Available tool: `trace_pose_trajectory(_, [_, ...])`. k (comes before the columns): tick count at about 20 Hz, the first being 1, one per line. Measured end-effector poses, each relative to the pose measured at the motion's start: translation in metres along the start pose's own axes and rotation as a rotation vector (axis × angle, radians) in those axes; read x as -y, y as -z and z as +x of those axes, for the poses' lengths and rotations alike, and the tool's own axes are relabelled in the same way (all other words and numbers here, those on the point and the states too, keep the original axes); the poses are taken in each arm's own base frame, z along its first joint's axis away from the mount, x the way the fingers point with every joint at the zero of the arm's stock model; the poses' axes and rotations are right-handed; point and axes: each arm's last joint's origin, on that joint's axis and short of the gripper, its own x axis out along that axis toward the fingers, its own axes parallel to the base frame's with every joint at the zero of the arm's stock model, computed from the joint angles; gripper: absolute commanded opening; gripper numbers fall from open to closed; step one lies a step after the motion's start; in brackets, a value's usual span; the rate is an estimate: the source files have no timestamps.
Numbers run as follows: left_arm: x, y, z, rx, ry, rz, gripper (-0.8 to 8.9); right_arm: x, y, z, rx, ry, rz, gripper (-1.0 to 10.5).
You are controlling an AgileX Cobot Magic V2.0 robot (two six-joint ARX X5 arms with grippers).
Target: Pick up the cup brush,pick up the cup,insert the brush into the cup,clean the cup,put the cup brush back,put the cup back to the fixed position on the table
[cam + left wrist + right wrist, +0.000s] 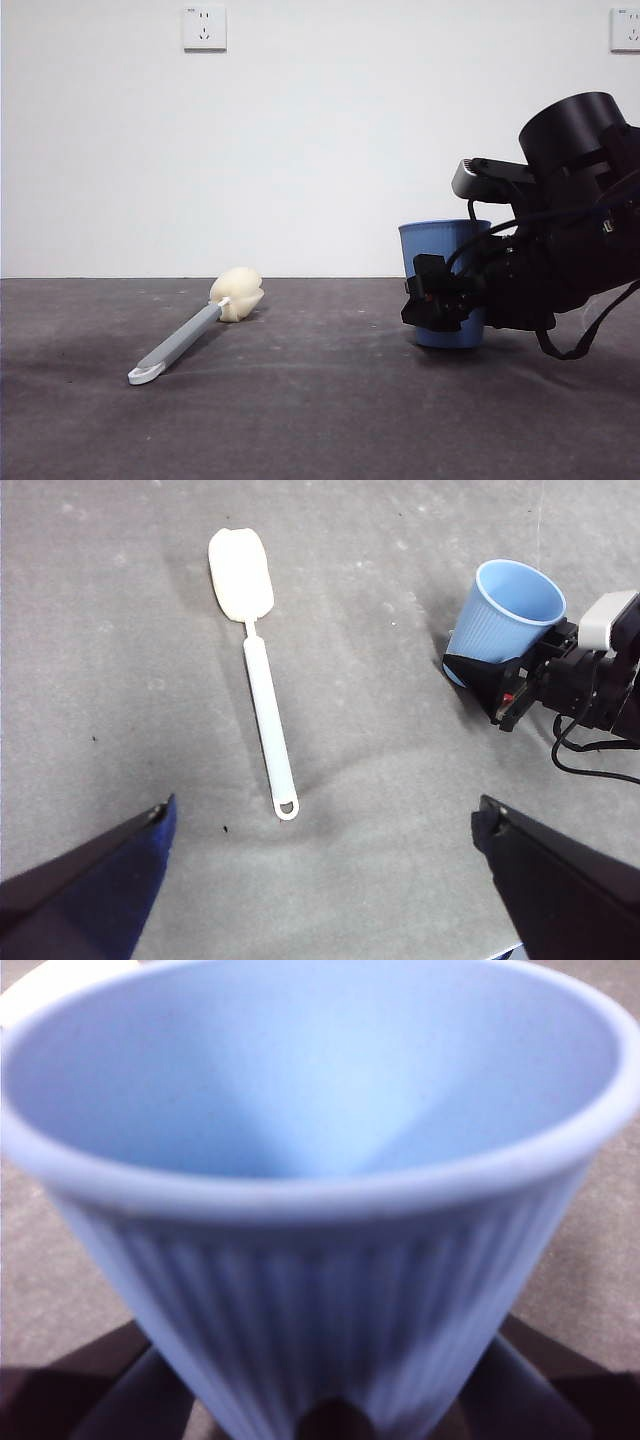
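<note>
The cup brush [185, 340] lies flat on the table [320, 420] at the left, its cream sponge head [238, 293] toward the wall and its white loop toward me. The blue ribbed cup [440, 240] stands upright on the table at the right. My right gripper [440, 300] reaches in from the right, its jaws closed against the cup's lower sides. The cup [320, 1160] fills the right wrist view, between the right gripper's jaws [330, 1400]. My left gripper [323, 808] is open and empty, high above the brush [262, 690], and sees the cup [510, 605] too.
A white wall with two sockets [204, 27] [625, 28] stands behind the table. A black cable and strap [570, 345] hang from the right arm close to the table top.
</note>
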Motion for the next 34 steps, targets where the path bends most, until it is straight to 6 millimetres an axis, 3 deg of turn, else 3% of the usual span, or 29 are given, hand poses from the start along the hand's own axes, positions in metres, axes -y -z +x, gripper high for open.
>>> trace_pose_trajectory(3, [0.000,0.000,0.000,-0.004,-0.002,0.001,5.01,0.000,-0.001,0.000,-0.015,0.000,0.005,3.7])
trace_pose_trajectory(7, [0.000,0.001,0.000,-0.005,-0.003,0.001,5.01,0.000,0.000,0.001,-0.058,-0.001,0.014,4.5])
trace_pose_trajectory(14, [-0.001,0.003,0.000,-0.027,-0.012,0.004,5.01,-0.002,0.004,-0.001,-0.097,-0.007,0.002,4.5])
trace_pose_trajectory(19, [-0.001,0.003,0.000,-0.027,-0.012,0.004,5.01,-0.006,-0.005,-0.016,-0.178,-0.016,0.007,4.5])
trace_pose_trajectory(27, [-0.001,0.003,0.000,-0.028,-0.012,0.004,5.00,-0.011,-0.031,-0.074,-0.339,-0.094,0.064,4.5])
trace_pose_trajectory(34, [-0.001,0.004,0.000,-0.038,-0.014,0.044,4.99,-0.020,-0.071,-0.176,-0.320,-0.313,0.097,4.4])
